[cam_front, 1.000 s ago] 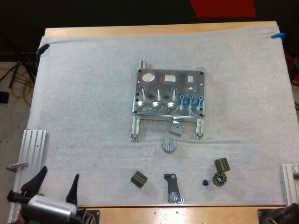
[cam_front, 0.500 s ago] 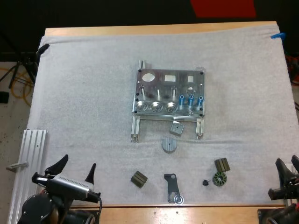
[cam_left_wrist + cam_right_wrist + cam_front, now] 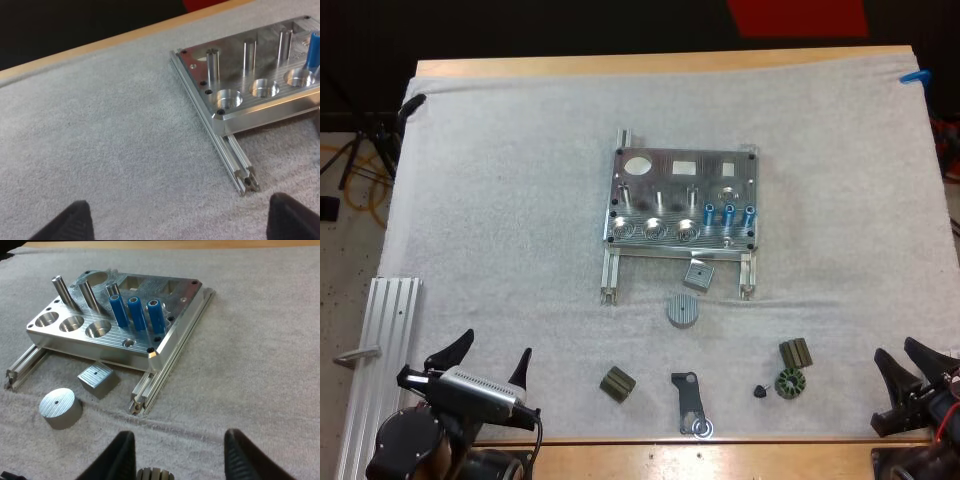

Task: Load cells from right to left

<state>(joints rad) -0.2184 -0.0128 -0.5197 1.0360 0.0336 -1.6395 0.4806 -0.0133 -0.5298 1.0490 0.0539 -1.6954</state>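
A metal fixture (image 3: 682, 198) lies mid-mat on two rails. Three blue cells (image 3: 728, 213) stand upright in its right front sockets; in the right wrist view the same cells (image 3: 137, 313) stand beside three bare round holes (image 3: 73, 324). The left wrist view looks at the fixture's left front corner (image 3: 224, 106) and its rail end (image 3: 246, 179). My left gripper (image 3: 488, 362) is open over the mat near the front left, holding nothing. My right gripper (image 3: 910, 368) is open at the front right, clear of everything, its fingers (image 3: 122, 456) partly apart.
In front of the fixture lie a small metal block (image 3: 698, 274) and a metal disc (image 3: 683, 309). Nearer the front edge are two dark ribbed parts (image 3: 616, 384) (image 3: 795, 352), a round toothed part (image 3: 789, 383) and a dark bracket (image 3: 690, 400). An aluminium rail (image 3: 382, 340) lies at the left.
My left gripper has come forward and right from the front left corner onto the mat. My right gripper has come into view at the front right and shifted slightly left.
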